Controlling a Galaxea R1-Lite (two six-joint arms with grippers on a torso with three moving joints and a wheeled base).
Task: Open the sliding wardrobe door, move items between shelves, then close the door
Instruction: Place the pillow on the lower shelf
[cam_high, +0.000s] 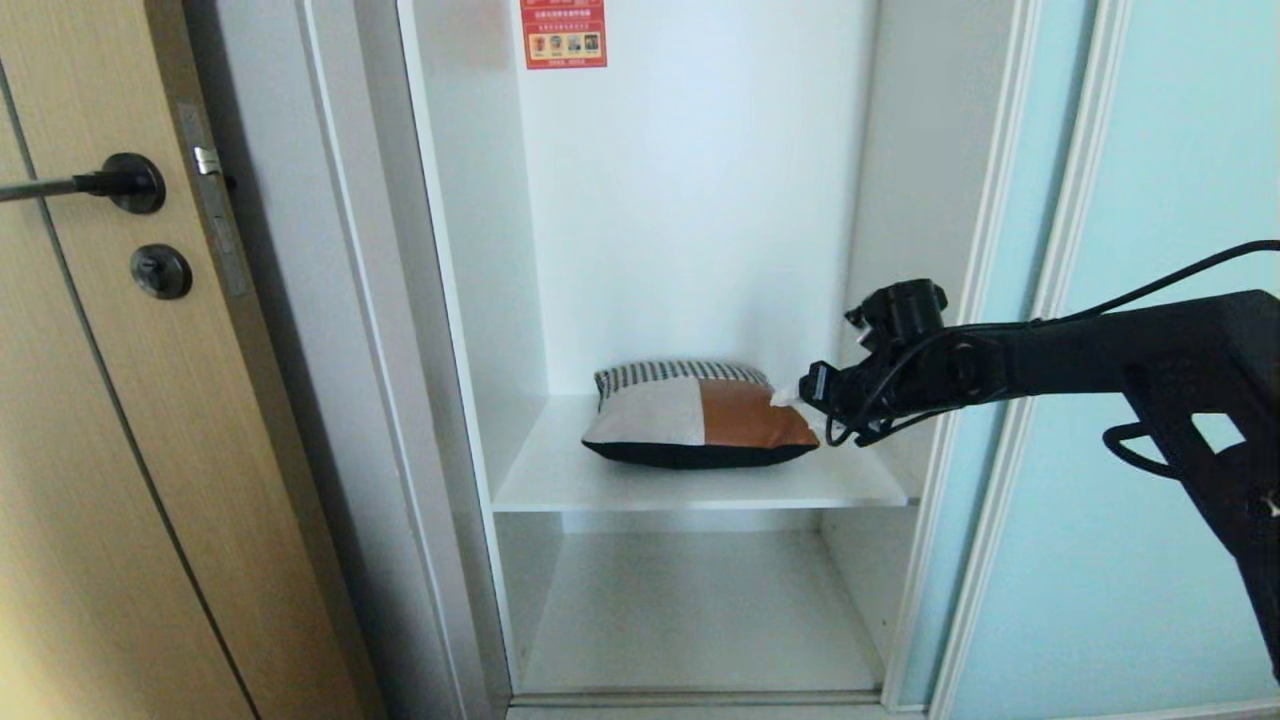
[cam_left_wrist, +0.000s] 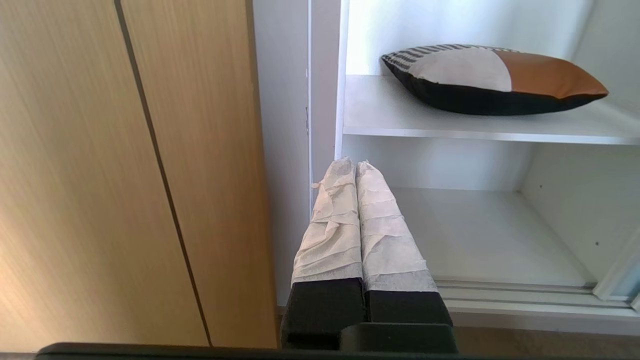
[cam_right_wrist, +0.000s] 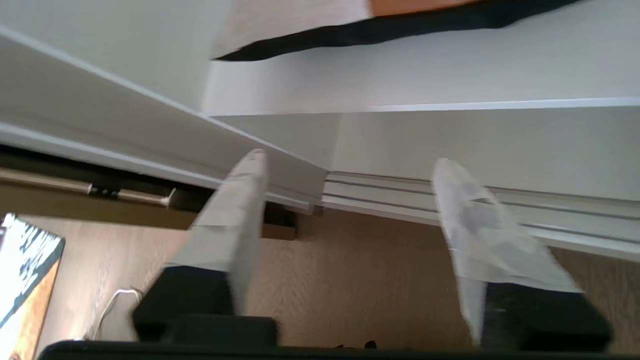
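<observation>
The item (cam_high: 700, 415), a soft cushion-like bundle in black, tan-brown and white with a striped back edge, lies on the upper white shelf (cam_high: 700, 490) of the wardrobe compartment. The lower shelf (cam_high: 690, 610) is bare. The pale aqua sliding wardrobe door (cam_high: 1130, 400) stands slid to the right, leaving the compartment uncovered. My right gripper (cam_high: 800, 395) reaches in from the right, close beside the item's right corner. In the right wrist view this gripper (cam_right_wrist: 350, 160) is open with nothing between its fingers, and the item (cam_right_wrist: 350, 35) is beyond them. My left gripper (cam_left_wrist: 356, 162) is shut and empty, low, facing the wardrobe.
A light wooden door (cam_high: 100, 400) with a black lever handle (cam_high: 90, 183) stands left of the wardrobe. A red sticker (cam_high: 563, 33) is on the compartment's back wall. The door track (cam_right_wrist: 450, 200) runs along the wardrobe's foot above the wooden floor (cam_right_wrist: 350, 260).
</observation>
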